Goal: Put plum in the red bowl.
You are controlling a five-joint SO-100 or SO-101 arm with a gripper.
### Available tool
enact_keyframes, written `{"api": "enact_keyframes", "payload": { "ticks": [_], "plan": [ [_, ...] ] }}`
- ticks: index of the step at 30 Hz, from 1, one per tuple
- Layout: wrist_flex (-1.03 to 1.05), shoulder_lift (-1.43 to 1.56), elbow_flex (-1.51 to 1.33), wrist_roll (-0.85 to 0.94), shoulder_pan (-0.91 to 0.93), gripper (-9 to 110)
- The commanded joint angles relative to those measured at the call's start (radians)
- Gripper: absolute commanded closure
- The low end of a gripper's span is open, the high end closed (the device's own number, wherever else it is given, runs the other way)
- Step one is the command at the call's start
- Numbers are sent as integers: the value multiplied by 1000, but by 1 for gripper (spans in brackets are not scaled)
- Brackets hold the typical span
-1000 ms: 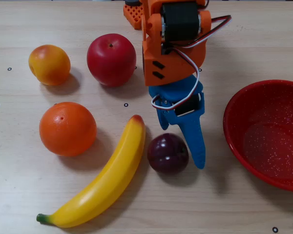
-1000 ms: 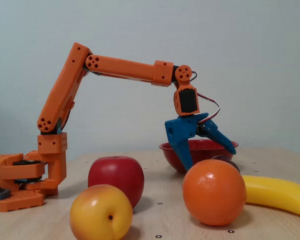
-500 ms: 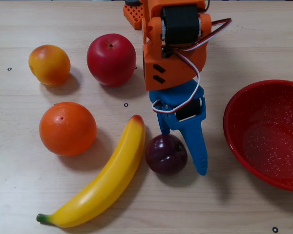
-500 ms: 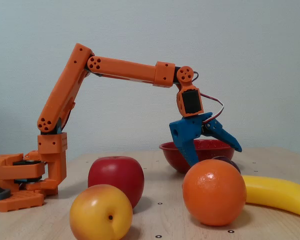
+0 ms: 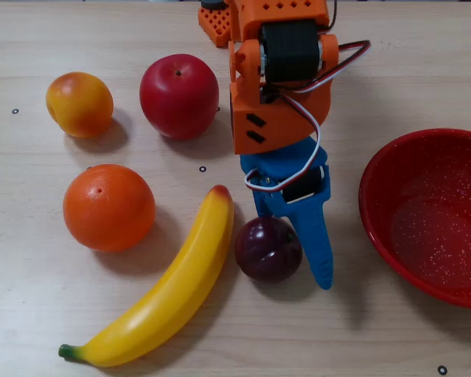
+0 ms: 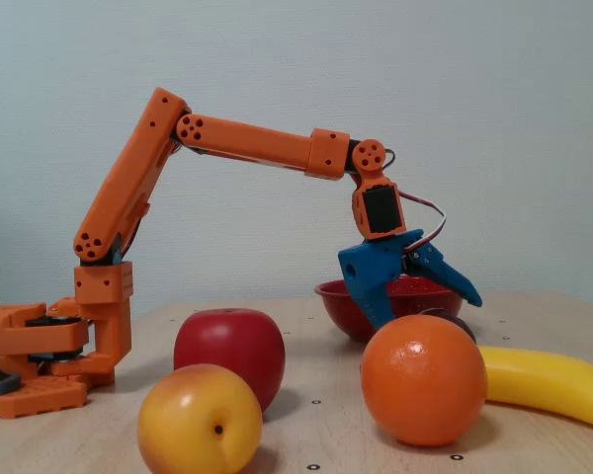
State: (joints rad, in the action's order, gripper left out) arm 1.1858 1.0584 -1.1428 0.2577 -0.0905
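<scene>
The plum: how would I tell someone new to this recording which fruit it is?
In the overhead view, start at the red bowl on the right and move left past the blue gripper. The plum sits between its open fingers, right beside the banana. It is the smallest, darkest fruit: glossy purple-maroon, unlike the larger bright red apple.

We see both views bright and evenly lit, with soft light from above that leaves only faint, short shadows on the table [image 5: 78, 314] beside each fruit. Small white glints sit on the red bowl [image 5: 424, 228], the plum [image 5: 268, 250] and the apple [image 5: 179, 96]. The overhead view is sharp throughout, while in the fixed view the nearest peach [image 6: 200, 419] looks slightly soft.
</scene>
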Motion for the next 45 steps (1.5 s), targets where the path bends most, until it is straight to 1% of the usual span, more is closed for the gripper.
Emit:
{"api": "enact_keyframes", "payload": {
  "ticks": [1,45],
  "plan": [
    [-25,52,71,21,6,53],
    [-100,20,8,43,43,54]
  ]
}}
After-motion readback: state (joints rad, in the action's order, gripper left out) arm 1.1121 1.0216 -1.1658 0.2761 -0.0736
